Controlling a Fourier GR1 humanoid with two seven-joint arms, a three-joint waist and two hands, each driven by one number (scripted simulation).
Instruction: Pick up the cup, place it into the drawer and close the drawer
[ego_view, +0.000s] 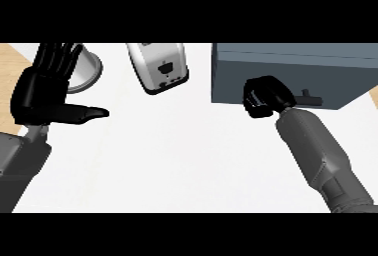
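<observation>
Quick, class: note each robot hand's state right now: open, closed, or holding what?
Left hand: open, fingers straight, holding nothing.
Right hand: closed, fingers curled by the drawer front, nothing seen in it.

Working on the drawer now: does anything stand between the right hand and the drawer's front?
Nothing visible does. The right hand, fingers curled, is at the drawer front, just beside its dark handle. The white appliance stands off to the left, clear of that path.

No legible text, small dark cup-like icon (165, 66) on white appliance (150, 56)
</observation>
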